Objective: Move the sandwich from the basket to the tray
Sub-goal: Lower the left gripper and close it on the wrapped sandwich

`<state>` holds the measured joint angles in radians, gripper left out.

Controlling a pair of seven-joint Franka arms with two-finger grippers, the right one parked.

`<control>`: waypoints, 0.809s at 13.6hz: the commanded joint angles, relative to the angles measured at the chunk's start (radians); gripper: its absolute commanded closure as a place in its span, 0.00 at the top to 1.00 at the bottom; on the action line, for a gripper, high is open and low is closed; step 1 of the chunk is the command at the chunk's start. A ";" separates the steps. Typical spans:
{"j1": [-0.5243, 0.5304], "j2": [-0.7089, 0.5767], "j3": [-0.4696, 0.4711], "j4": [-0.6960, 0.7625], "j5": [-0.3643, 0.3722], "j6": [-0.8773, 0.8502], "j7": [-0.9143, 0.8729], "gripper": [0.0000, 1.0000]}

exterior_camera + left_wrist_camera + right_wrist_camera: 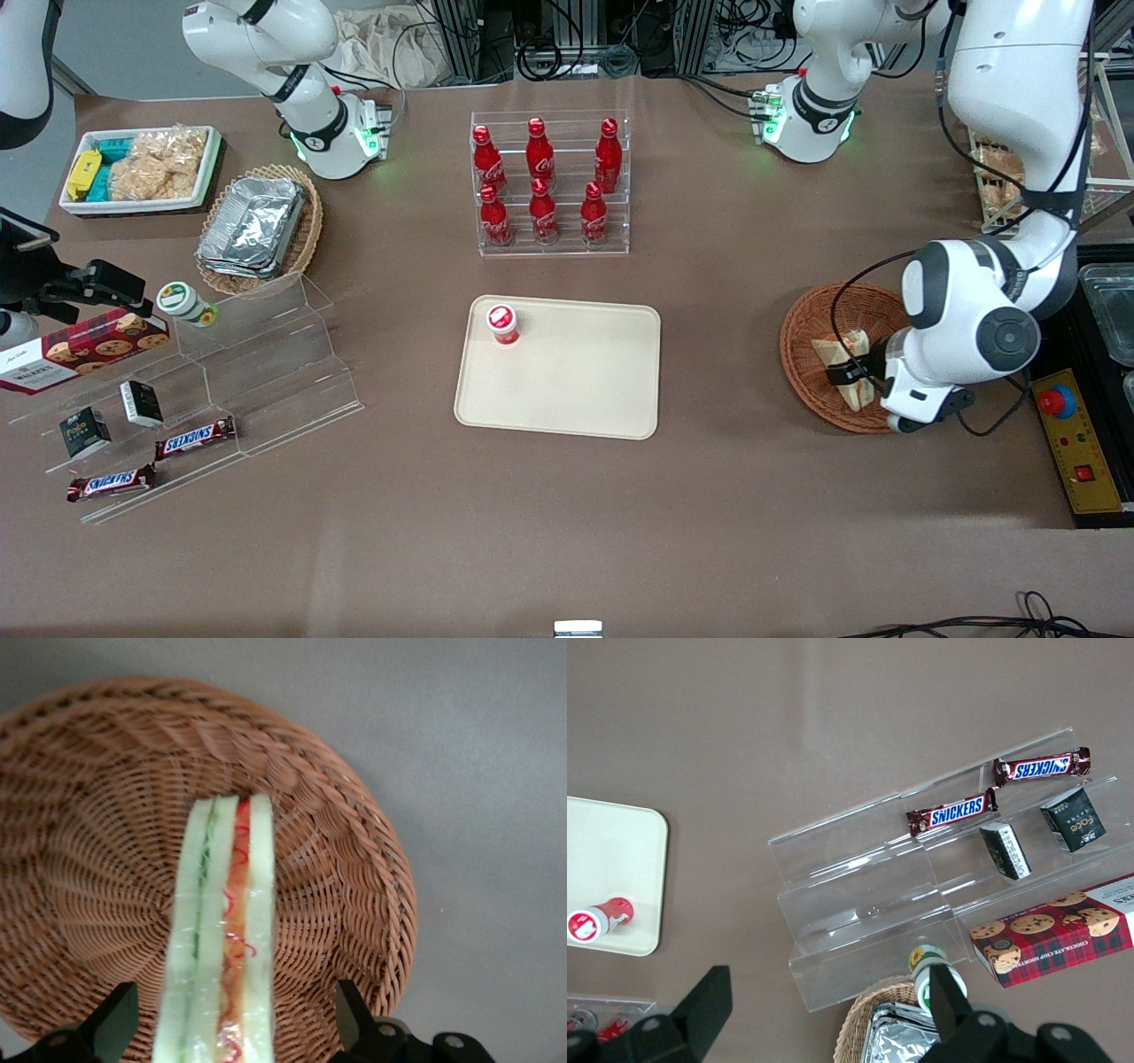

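The sandwich (221, 930) stands on its bread edge in the reddish-brown woven basket (89, 815), its orange-red and green filling facing the wrist camera. My left gripper (235, 992) is open and straddles it, one dark finger on each side with a gap to the bread. In the front view the gripper (856, 370) is above the basket (802, 354), over pale bread of the sandwich (836, 349), at the working arm's end of the table. The cream tray (576, 381) lies flat at the table's middle.
A small red-lidded container (502, 323) stands on the tray's corner. A clear rack of red bottles (549, 182) stands farther from the camera than the tray. A yellow control box (1076, 447) sits beside the basket. Stepped acrylic shelves (266, 372) hold snacks toward the parked arm's end.
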<state>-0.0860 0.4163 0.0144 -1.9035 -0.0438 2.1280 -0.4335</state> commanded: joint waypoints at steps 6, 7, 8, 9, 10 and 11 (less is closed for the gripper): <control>-0.011 -0.011 0.002 -0.042 0.047 0.001 -0.005 0.43; -0.011 -0.014 0.004 -0.042 0.047 -0.005 -0.004 0.33; -0.011 -0.017 0.004 -0.040 0.047 -0.010 -0.002 0.25; -0.011 -0.025 0.004 -0.035 0.047 -0.028 -0.004 0.22; -0.011 -0.043 0.004 -0.026 0.048 -0.052 -0.002 0.21; -0.009 -0.074 0.004 -0.005 0.054 -0.097 0.002 0.21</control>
<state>-0.0915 0.4093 0.0149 -1.9238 -0.0110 2.1046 -0.4340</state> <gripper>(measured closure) 0.767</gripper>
